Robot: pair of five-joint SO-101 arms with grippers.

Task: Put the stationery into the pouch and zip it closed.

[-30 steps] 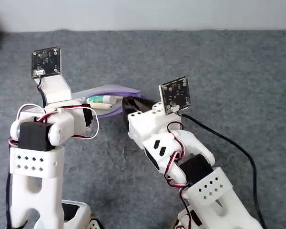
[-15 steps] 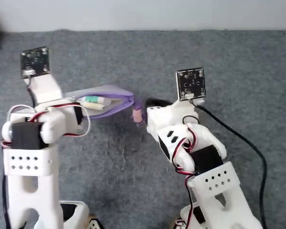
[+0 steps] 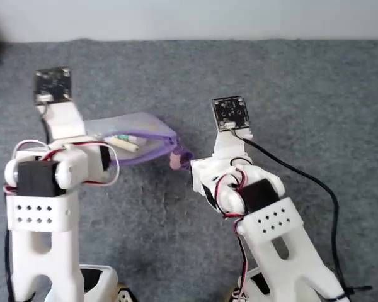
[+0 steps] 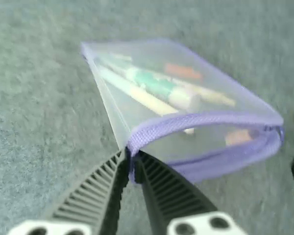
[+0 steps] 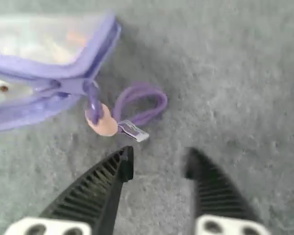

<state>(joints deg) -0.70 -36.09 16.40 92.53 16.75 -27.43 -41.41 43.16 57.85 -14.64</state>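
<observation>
A translucent pouch (image 3: pixel 135 135) with purple zip trim lies on the grey carpet between the two arms. Pens and other stationery (image 4: pixel 159 85) show through its wall, among them a green-and-white marker (image 3: pixel 121 137). My left gripper (image 4: pixel 131 169) is shut on the pouch's purple edge (image 4: pixel 137 142) at one end. At the other end, the zip pull, a peach bead (image 5: pixel 104 125) on a purple cord loop (image 5: pixel 142 104), lies loose on the carpet. My right gripper (image 5: pixel 157 169) stands open just short of that bead, touching nothing.
Grey carpet (image 3: pixel 315 94) covers the table on all sides. A pale wall (image 3: pixel 189 19) runs along the far edge. A black cable (image 3: pixel 302 182) trails from the right arm.
The right arm moved toward the right, away from the pouch's open mouth, and opened its gripper, leaving the bead and cord on the carpet. The left arm kept its hold.
</observation>
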